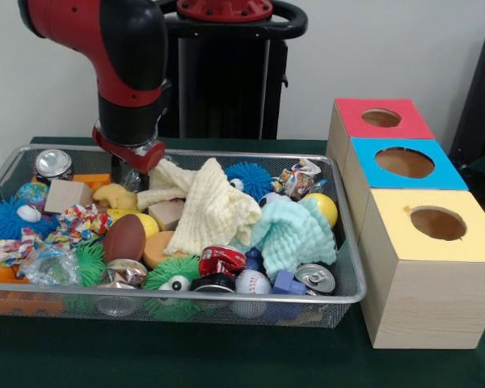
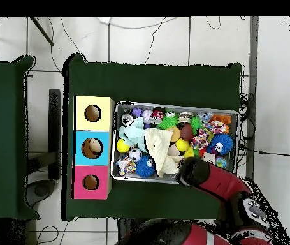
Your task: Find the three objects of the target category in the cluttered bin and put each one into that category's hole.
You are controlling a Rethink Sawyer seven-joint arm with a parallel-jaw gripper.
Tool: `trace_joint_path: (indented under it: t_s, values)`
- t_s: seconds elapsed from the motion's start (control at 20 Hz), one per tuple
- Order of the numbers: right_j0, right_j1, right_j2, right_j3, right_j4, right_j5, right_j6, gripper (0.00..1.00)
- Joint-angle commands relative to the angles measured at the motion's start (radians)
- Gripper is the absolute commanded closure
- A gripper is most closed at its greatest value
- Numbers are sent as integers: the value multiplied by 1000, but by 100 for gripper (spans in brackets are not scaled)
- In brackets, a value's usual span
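The bin [image 1: 339,296] is set in the middle of the green table [image 1: 226,364], nearer the robot's edge; it is packed full with toys. The gripper [image 1: 130,174] is lowered into the bin's far side, just beside a yellow cloth [image 1: 206,206]; it cannot be told whether it is clenched or released, since its tip is hidden among the toys. A mint cloth [image 1: 291,234] is laid over a yellow ball [image 1: 325,207]; a brown football [image 1: 124,237] and a baseball [image 1: 252,282] are seen nearer the front rim. Three wooden boxes are lined up beside the bin: a red box [image 1: 380,129], a blue box [image 1: 364,174] and a yellow box [image 1: 424,299], each with one round hole on top.
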State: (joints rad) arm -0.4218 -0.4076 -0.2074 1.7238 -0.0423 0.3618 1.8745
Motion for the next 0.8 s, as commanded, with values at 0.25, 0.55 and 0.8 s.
trace_joint_path:
  t_s: [0.25,0.55,0.8]
  values:
    - [-33,29,73,-118,42,108,95,0]
    - [-48,29,75,-143,33,137,76,0]
    - [-55,33,83,-138,25,127,75,0]
